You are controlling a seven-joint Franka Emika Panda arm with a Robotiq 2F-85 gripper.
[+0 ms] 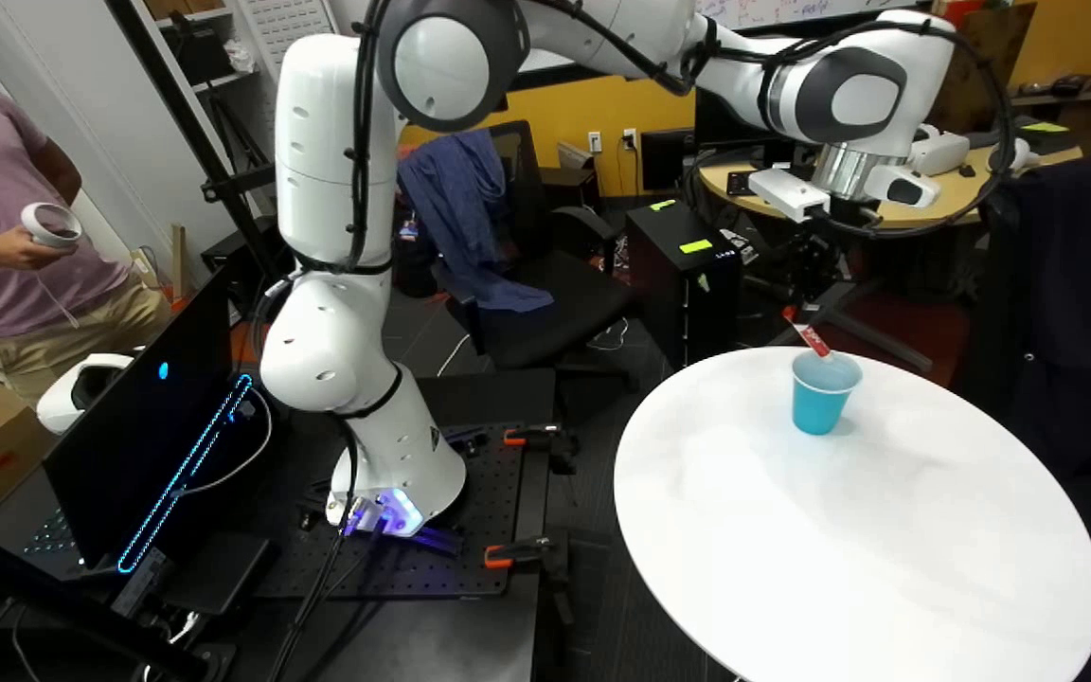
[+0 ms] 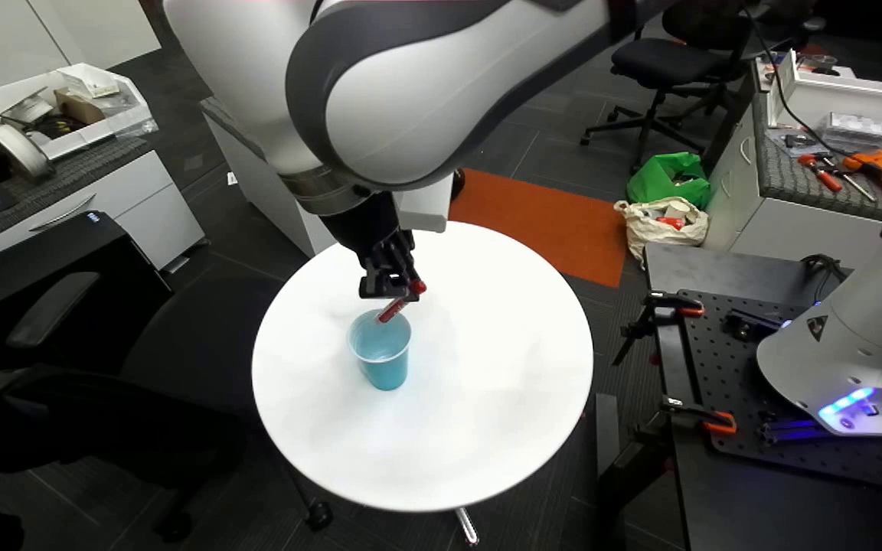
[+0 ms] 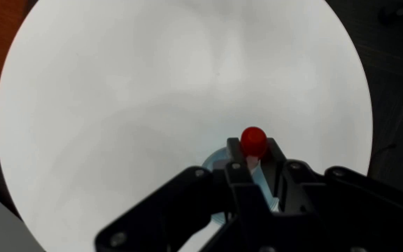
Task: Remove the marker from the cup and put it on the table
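One red-and-white marker [image 2: 392, 310] is pinched in the gripper [image 3: 254, 147] — its fingers [image 3: 234, 150] stand apart by just the marker's thickness, with the red end showing between the tips in the wrist view. In both exterior views the marker is tilted, its lower end at the mouth of the light-blue cup [image 2: 385, 367]; whether that end is inside or just above the rim, I cannot tell. The cup stands upright on the round white table [image 1: 839, 549], close to the far edge in an exterior view.

In an exterior view the white arm [image 1: 328, 189] reaches over from the left, its base [image 1: 403, 455] glowing blue-violet on a black perforated board [image 1: 493, 483] with two orange-tipped clamps [image 1: 527, 549] along the right edge. At the left, a pink-shirted person [image 1: 25, 180] holds a white controller [image 1: 36, 225]. Beyond the arm, a blue jacket [image 1: 456, 208] hangs over a black office chair [image 1: 574, 313]. In an exterior view an orange mat [image 2: 540, 222] lies on the far side of the table, and a green bag [image 2: 663, 182] sits to its right — just behind a cream bag [image 2: 644, 232].
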